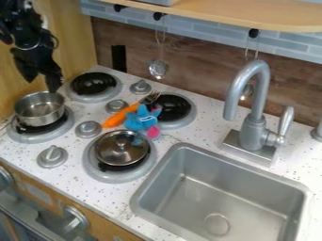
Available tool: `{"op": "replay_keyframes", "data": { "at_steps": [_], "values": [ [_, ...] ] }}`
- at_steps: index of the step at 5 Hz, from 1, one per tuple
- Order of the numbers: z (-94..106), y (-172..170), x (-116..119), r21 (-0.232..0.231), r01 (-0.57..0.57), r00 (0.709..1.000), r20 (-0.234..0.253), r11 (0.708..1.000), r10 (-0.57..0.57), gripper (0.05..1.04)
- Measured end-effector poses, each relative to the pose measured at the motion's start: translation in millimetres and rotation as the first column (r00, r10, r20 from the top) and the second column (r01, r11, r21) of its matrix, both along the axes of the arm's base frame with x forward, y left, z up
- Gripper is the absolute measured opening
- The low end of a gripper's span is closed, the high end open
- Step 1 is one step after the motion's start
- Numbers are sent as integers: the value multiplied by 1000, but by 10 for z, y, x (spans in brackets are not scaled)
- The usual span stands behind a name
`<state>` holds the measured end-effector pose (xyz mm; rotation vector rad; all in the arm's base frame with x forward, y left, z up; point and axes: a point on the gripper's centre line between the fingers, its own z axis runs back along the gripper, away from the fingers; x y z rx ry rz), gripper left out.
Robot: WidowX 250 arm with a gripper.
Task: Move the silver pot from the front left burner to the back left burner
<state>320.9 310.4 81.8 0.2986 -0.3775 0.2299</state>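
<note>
My pincer [43, 86] hangs open at the upper left of the frame. The metal pot [41, 117] sits upright just below it, on the left burner [39, 138].

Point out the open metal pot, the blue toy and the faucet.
Open metal pot [41, 116]: camera view, on its front wall.
Blue toy [140, 120]: camera view, on its body.
Faucet [258, 106]: camera view, on its upright neck.

Below a pale wooden shelf [252, 13], blue-grey tiles [201, 33] top a brown backsplash [201, 63] beside a yellowish wooden wall [74, 47].
</note>
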Motion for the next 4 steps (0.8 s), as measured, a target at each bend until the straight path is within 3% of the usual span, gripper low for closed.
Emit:
{"op": "replay_keyframes", "data": {
  "at_steps": [1, 2, 3, 4],
  "values": [
    [-159, 48, -99, -20, 15, 998, -54, 1000, -16, 1000],
    [-308, -60, -111, -141, 70, 996, -46, 987, -77, 1000],
    [-405, -114, -155, -216, 106, 993, -36, 971, -116, 1000],
    [-511, -108, -148, -230, 112, 991, -38, 967, -124, 1000]
  ]
}}
